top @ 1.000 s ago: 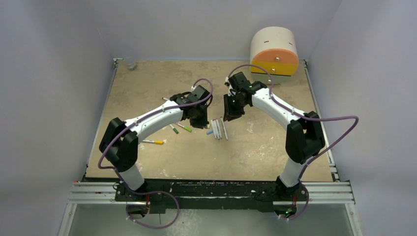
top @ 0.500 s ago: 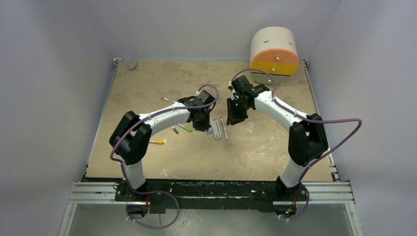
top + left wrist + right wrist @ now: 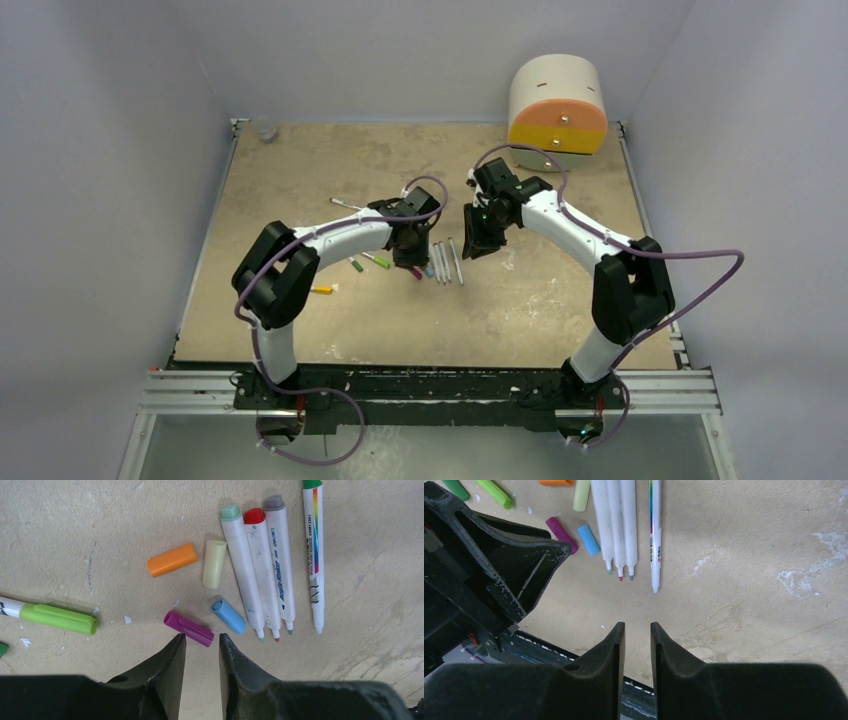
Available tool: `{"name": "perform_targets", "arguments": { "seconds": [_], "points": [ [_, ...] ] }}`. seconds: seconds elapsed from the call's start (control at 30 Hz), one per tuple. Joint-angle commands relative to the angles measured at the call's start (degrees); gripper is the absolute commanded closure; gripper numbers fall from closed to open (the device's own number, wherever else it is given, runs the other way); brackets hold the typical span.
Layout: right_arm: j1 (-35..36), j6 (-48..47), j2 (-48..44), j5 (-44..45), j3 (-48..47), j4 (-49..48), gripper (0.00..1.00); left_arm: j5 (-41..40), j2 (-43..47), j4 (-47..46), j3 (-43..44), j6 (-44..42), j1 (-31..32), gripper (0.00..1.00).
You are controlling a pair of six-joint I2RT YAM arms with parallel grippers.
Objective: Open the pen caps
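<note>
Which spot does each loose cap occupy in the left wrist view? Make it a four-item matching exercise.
Column A
1. orange cap
2. yellow cap
3. blue cap
4. magenta cap

Column B
a. open end showing, near the writing tips of the uncapped pens
b. just ahead of the left gripper
c. on the yellow cap's side away from the pens
d. beside the mint-ended pen, near its coloured end

Pairs: 1-c, 2-d, 3-a, 4-b

Green-capped pen runs off the left edge.
</note>
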State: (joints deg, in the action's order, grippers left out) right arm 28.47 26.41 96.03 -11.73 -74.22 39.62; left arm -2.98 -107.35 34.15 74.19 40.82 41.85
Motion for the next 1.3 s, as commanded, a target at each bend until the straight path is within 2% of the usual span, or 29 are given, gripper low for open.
{"name": "perform_targets", "arguments": {
  "seconds": [0.0, 0.2, 0.4, 0.73, 1.27],
  "points": [
    [-0.3, 0.3, -1.9, -1.3, 0.0, -0.5, 0.73, -1.8, 1.1, 2.7, 4.5, -0.6, -0.4, 0.72],
    [-0.3, 0.0, -1.3, -1.8, 0.1, -1.3, 0.73, -6.7, 6.2, 11.9, 10.1, 2.0, -1.3, 0.56],
    [-0.4, -1.1, 0.2, -2.2, -0.9, -1.4, 0.73, -7.9, 8.1, 16.3, 8.6, 6.7, -6.2, 0.50],
    [-0.7, -2.8, 0.7, -2.9, -1.3, -1.4, 0.73, -8.7, 5.0, 15.1, 7.3, 14.1, -13.4, 0.49],
    [-0.8, -4.1, -3.4, -6.8, 3.2, -3.9, 0.73, -9.4, 0.8, 11.4, 2.2, 22.8, -13.8, 0.51]
  ]
}}
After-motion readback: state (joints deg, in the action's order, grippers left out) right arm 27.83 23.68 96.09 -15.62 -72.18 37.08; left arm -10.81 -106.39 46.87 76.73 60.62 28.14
